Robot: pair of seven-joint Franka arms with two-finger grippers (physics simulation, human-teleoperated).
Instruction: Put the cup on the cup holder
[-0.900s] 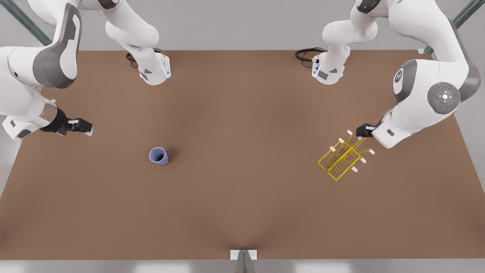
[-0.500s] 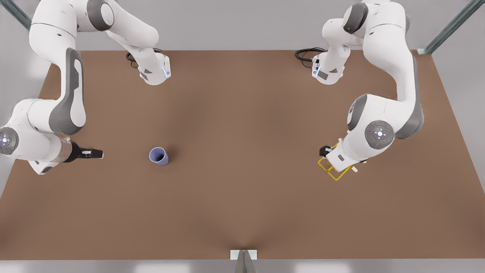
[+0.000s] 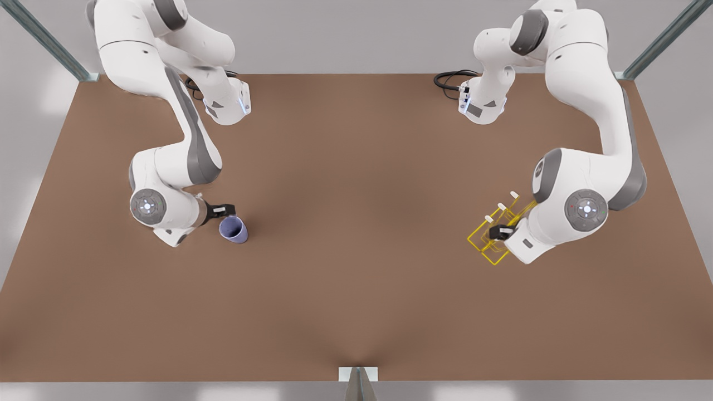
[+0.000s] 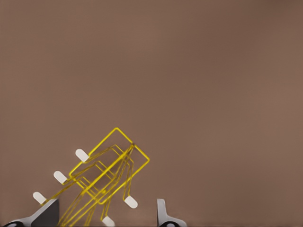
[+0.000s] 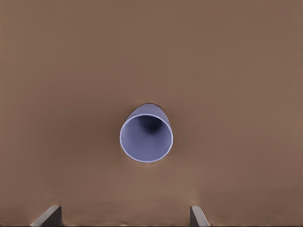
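The lavender-blue cup (image 3: 233, 229) stands upright on the brown table, toward the front view's left. Its open mouth faces the right wrist camera (image 5: 146, 133). My right gripper (image 3: 225, 210) hovers just beside and above the cup's rim, open (image 5: 124, 210), with nothing between its fingers. The yellow wire cup holder (image 3: 480, 250) with white-capped prongs sits toward the front view's right. My left gripper (image 3: 499, 231) hangs over the holder, open (image 4: 105, 208), and the holder's (image 4: 109, 170) prongs lie partly between its fingers. The arm's wrist hides part of the holder in the front view.
Both arm bases (image 3: 225, 106) (image 3: 482, 106) stand at the table's far edge with black cables (image 3: 448, 81) beside them. A small grey bracket (image 3: 358, 374) sits at the middle of the near edge. Bare brown tabletop (image 3: 356, 223) lies between the cup and the holder.
My right gripper has swung in from the front view's left edge to beside the cup. My left gripper has shifted over the cup holder. Cup and holder have not moved.
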